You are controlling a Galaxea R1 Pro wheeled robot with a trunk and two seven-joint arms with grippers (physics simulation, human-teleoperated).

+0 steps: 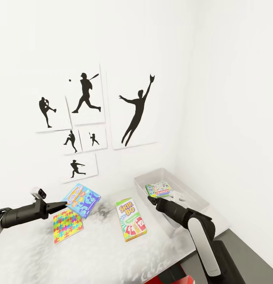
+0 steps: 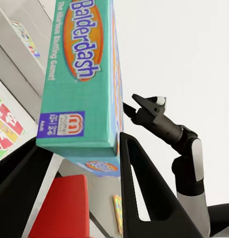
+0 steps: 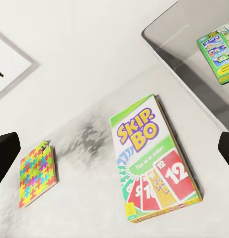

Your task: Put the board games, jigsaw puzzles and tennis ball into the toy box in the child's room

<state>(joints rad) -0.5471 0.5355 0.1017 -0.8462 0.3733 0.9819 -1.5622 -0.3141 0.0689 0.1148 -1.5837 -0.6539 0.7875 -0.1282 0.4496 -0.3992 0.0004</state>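
The left claw (image 1: 62, 204) is clenched on one edge of the Balderdash game box (image 1: 81, 199), which hangs clear of the surface (image 1: 97, 256), above the jigsaw puzzle (image 1: 67, 225) lying flat there. In the left wrist view the box (image 2: 82, 74) sits between the two black fingers (image 2: 144, 198), gripped near one short end. The right claw (image 1: 151, 198) is released, its jaws standing wide apart, and hovers at the near rim of the toy box (image 1: 191, 199), between that bin and the Skip-Bo game box (image 1: 130, 219). The Skip-Bo box (image 3: 154, 161) lies flat on the surface just beside the bin wall (image 3: 181, 64). One game box with green print (image 1: 159, 189) already rests inside the bin. Judged from their form, the game boxes are light, rigid cardboard with smooth printed faces. An edge grip is likely to let the box pivot or slip if swung fast, so the hold is best taken across the thin dimension at mid-length of a long edge. The Skip-Bo box lies flush, so one edge probably needs to overhang or be tipped before the fingers can close on it. The jigsaw puzzle is thinner and will be harder to lift.
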